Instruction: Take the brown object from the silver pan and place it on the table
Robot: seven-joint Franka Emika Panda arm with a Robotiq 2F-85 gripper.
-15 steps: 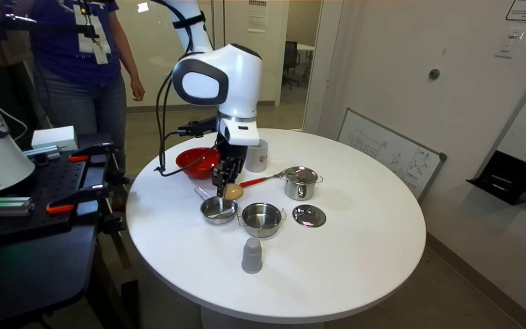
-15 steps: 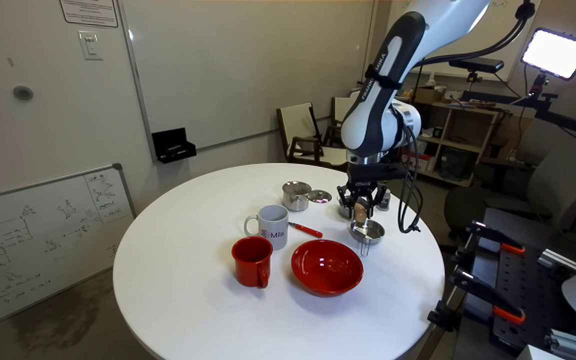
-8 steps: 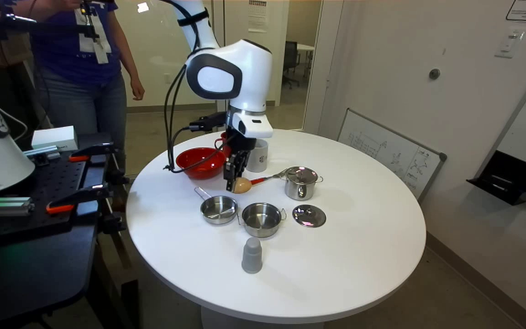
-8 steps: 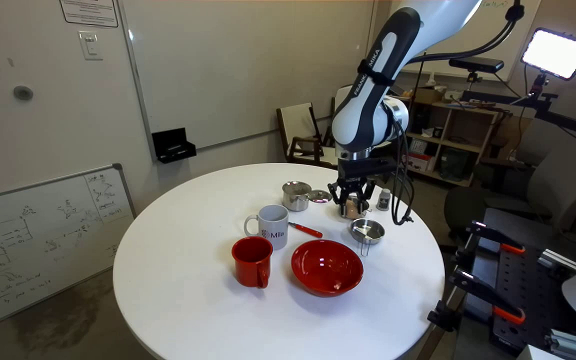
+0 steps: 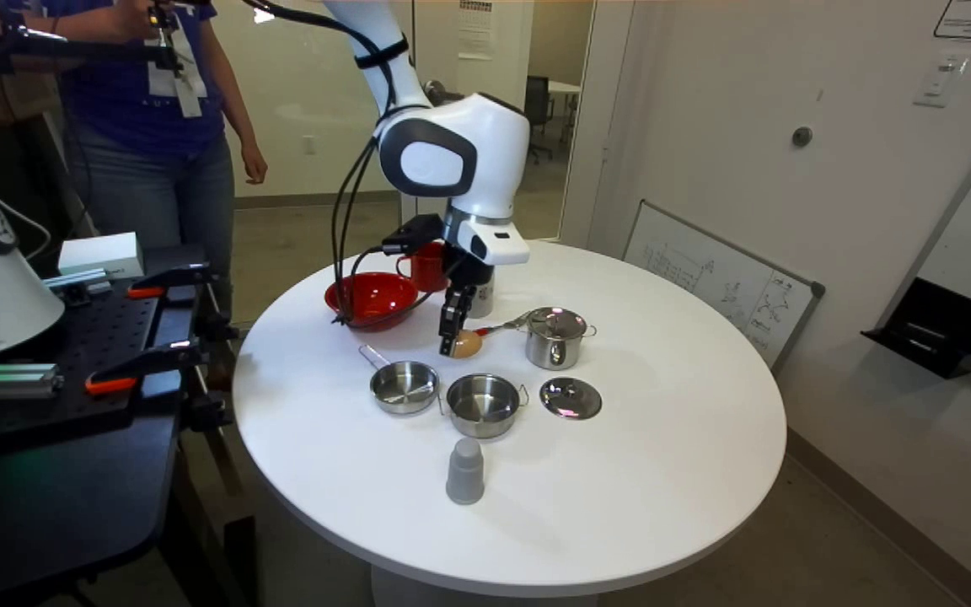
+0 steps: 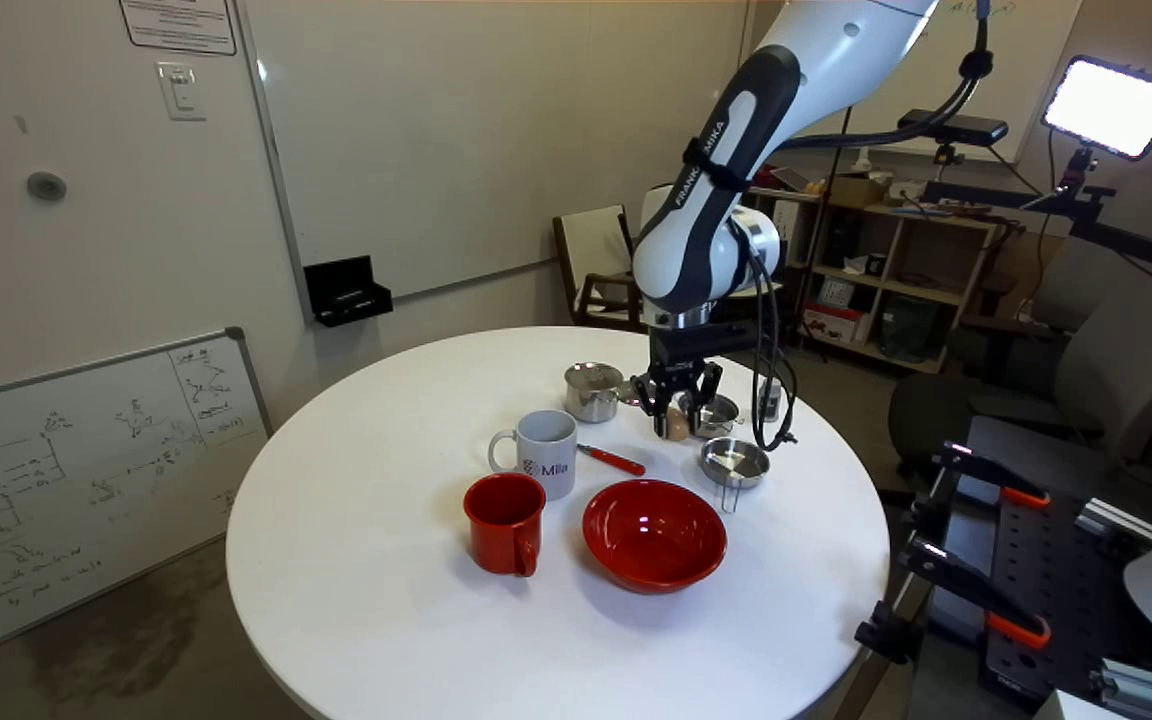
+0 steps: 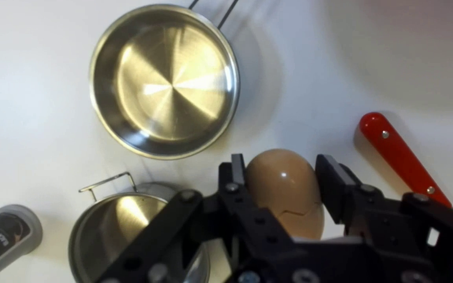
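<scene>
The brown object is a smooth tan egg shape with a crack line. My gripper is shut on it, one finger on each side, as the wrist view shows. The gripper also shows in both exterior views. I hold the brown object low over the white table, between the silver pan and the red spoon handle; I cannot tell whether it touches. The silver pan, with a long wire handle, stands empty beside it, and also shows in the wrist view.
A two-handled pot, a lidded pot, a lid and a grey shaker stand around. The red-handled spoon lies close to the gripper. A red bowl, red cup and white mug stand nearby.
My gripper has moved with the brown object from over the silver pan to beside it, toward the spoon and pots. In the last half second it has also come slightly lower.
</scene>
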